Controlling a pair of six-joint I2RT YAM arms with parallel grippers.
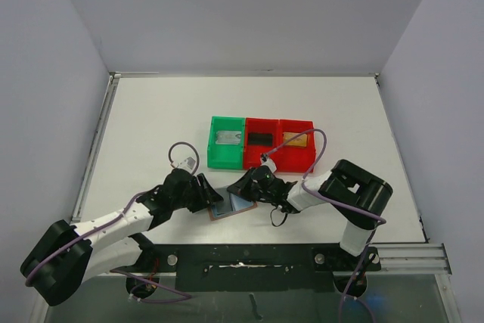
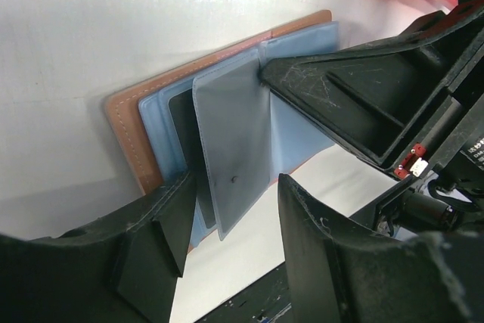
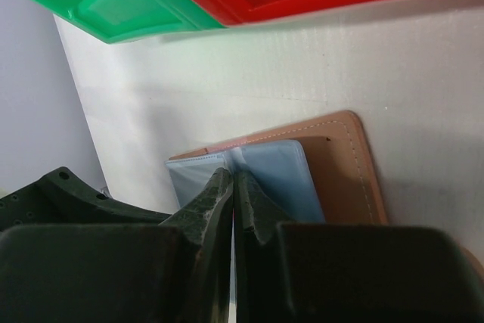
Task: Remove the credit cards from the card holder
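Card holder (image 1: pixel 233 205) lies open on the worktop (image 1: pixel 151 126) between both arms. Right gripper (image 3: pixel 233 187) is closed at the fold, against the far end of a grey card (image 2: pixel 231 149); grip unconfirmed. The card's long axis runs toward the left gripper (image 1: pixel 214 196), whose jaws stand apart astride its near end.

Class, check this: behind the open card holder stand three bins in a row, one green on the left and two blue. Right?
Wrong in one point: the middle bin and the right bin are red, not blue; the top external view shows it. The green bin on the left, behind the open card holder, is as stated.
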